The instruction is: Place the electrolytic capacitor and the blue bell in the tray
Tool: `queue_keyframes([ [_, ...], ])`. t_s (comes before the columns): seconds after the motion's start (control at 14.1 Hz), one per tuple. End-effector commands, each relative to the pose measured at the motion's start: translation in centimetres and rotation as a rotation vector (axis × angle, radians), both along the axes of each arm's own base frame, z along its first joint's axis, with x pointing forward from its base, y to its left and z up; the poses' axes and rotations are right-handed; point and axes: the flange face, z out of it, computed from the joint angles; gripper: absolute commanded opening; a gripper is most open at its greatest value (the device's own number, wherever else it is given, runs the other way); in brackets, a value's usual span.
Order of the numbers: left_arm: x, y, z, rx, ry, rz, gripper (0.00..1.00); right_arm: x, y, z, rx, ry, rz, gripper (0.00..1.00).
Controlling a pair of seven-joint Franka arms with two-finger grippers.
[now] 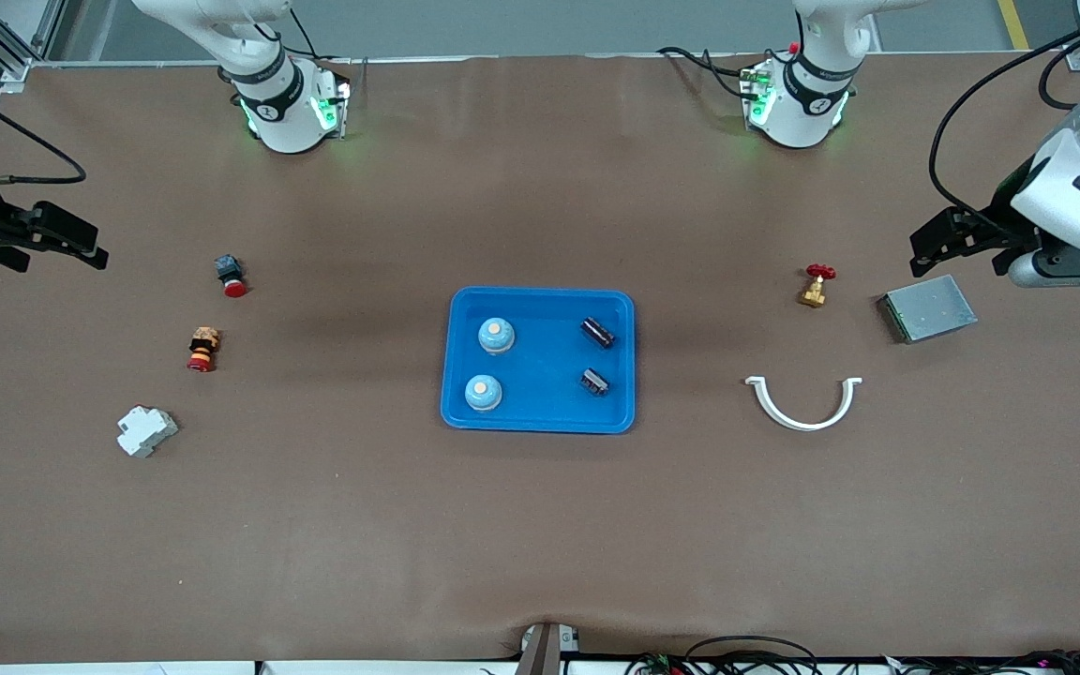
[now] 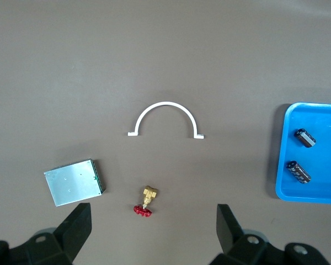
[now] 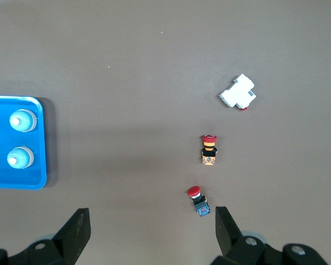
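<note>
The blue tray [image 1: 545, 375] lies mid-table. In it stand two pale blue bells [image 1: 496, 336] [image 1: 483, 393] at the right arm's end, and two dark electrolytic capacitors [image 1: 597, 332] [image 1: 594, 382] lie at the left arm's end. The left wrist view shows the tray's edge [image 2: 320, 171] and both capacitors [image 2: 305, 137] [image 2: 299, 171]; the right wrist view shows the tray's rim [image 3: 0, 138] and the bells [image 3: 22, 120] [image 3: 19, 158]. My left gripper [image 1: 917, 255] [image 2: 153, 221] hangs open and empty over the left arm's end. My right gripper [image 1: 97, 246] [image 3: 151, 223] hangs open and empty over the right arm's end.
Toward the left arm's end lie a grey flat box [image 1: 927, 308], a brass valve with a red handle [image 1: 816, 285] and a white half-ring clamp [image 1: 803, 405]. Toward the right arm's end lie a red push button [image 1: 231, 275], a second button switch [image 1: 203, 349] and a white breaker [image 1: 146, 431].
</note>
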Motion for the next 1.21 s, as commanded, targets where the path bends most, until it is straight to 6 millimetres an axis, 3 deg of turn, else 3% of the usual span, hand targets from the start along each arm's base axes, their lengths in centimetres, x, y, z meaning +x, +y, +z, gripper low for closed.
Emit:
queue_keyframes([
  [0.0, 0.4, -0.1, 0.3, 0.016, 0.004, -0.025, 1.0, -0.6, 0.2, 0.4, 0.006, -0.015, -0.013, 1.0],
  [0.21, 0.3, -0.7, 0.4, 0.016, 0.004, -0.028, 1.0, -0.6, 0.0, 0.3, 0.006, -0.012, -0.016, 1.0],
  [0.43, 0.3, 0.1, 0.4, 0.016, 0.005, -0.016, 1.0, -0.5, 0.0, -0.6, 0.006, -0.005, -0.017, 1.0],
  [0.92, 0.6, 0.9, -0.1, 0.018, 0.014, -0.005, 1.0, -0.6, -0.6, -0.3, 0.0, -0.011, -0.023, 1.0],
  [1.14, 1.0, 2.7, -0.6, 0.02, 0.024, 0.017, 1.0, -0.7, -0.7, 0.1, -0.022, -0.02, -0.01, 1.0],
])
